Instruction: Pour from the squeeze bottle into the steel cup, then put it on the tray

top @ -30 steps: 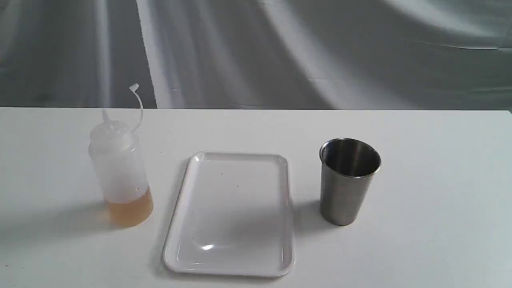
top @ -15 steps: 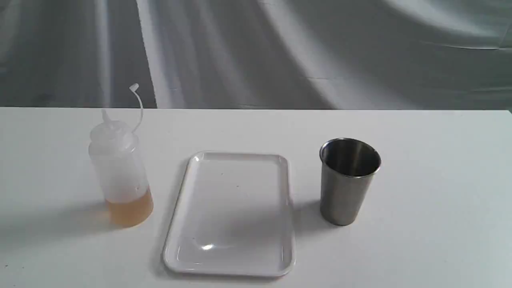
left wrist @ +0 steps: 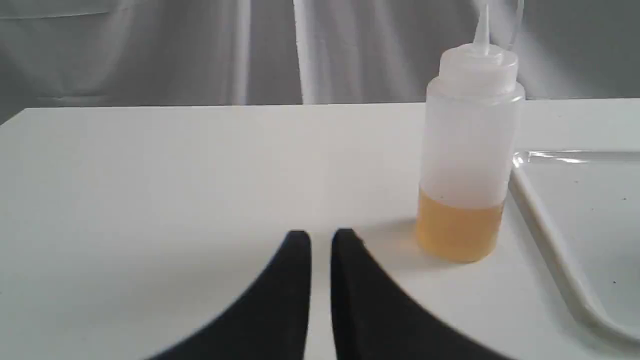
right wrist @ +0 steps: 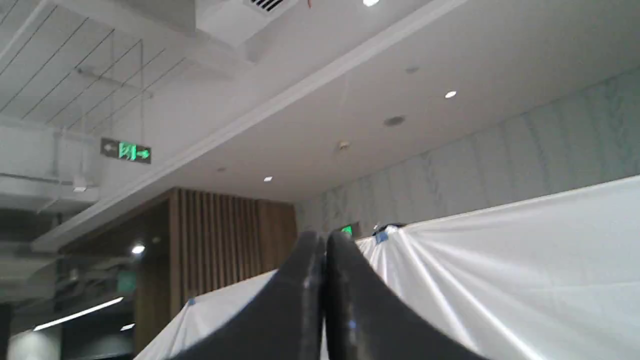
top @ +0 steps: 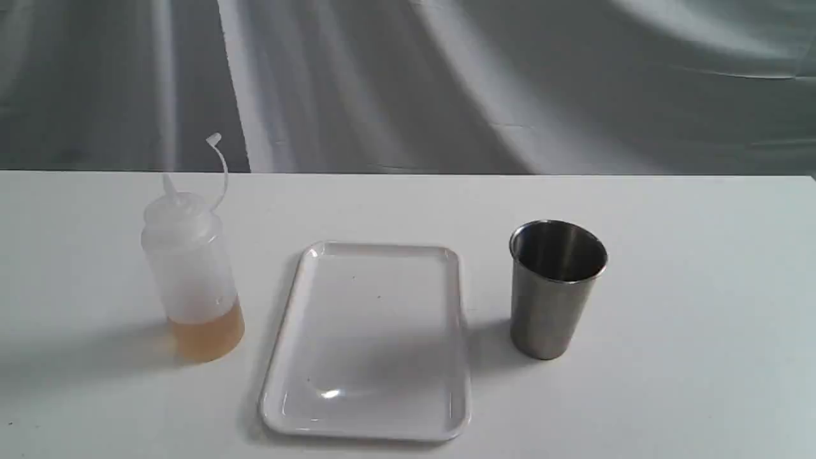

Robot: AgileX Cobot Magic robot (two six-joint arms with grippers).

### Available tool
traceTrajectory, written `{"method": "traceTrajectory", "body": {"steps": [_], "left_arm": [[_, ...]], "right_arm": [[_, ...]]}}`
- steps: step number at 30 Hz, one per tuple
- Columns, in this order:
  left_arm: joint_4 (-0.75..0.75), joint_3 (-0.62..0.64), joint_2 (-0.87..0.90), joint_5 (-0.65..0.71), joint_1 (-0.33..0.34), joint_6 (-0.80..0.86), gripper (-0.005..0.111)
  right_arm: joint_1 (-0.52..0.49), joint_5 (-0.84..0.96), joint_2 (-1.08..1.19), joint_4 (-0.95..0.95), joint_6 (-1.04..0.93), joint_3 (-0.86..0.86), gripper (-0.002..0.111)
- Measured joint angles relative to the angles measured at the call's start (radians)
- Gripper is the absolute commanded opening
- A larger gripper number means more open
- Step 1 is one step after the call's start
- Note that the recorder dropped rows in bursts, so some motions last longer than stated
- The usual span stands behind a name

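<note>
Your white table (top: 701, 382) fills the exterior view, and the tray (top: 370, 331) lies flat near its middle. Left of the tray, just beside it, the squeeze bottle (top: 191, 280) stands upright with amber liquid in its lowest part and its cap (top: 213, 138) up high on the curved tether. Right of the tray, a little apart, the steel cup (top: 551, 306) stands upright, mouth up.

Now your left gripper (left wrist: 321, 237): it's low over the table, near the bottle but not touching it. The jaws are drawn almost together with only a thin slit between them, gripping nothing.

Your right gripper (right wrist: 325, 239) is clenched tight and empty, aimed up toward a ceiling. A green exit sign (right wrist: 126, 150) hangs there showing two arrows and a figure, with any lettering too small to read.
</note>
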Motion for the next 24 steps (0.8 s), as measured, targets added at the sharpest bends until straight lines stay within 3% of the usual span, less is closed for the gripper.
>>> {"method": "traceTrajectory", "body": {"steps": [11, 18, 22, 24], "left_arm": [[0.000, 0.000, 0.000, 0.000, 0.000, 0.000, 0.008], [0.000, 0.000, 0.000, 0.000, 0.000, 0.000, 0.008], [0.000, 0.000, 0.000, 0.000, 0.000, 0.000, 0.008], [0.000, 0.000, 0.000, 0.000, 0.000, 0.000, 0.008]], "right_arm": [[0.002, 0.241, 0.042, -0.017, 0.037, -0.029, 0.000], [0.083, 0.326, 0.126, -0.017, 0.045, -0.030, 0.000], [0.119, 0.356, 0.178, 0.057, -0.119, -0.030, 0.000], [0.155, 0.396, 0.215, 0.219, -0.314, -0.031, 0.000]]}}
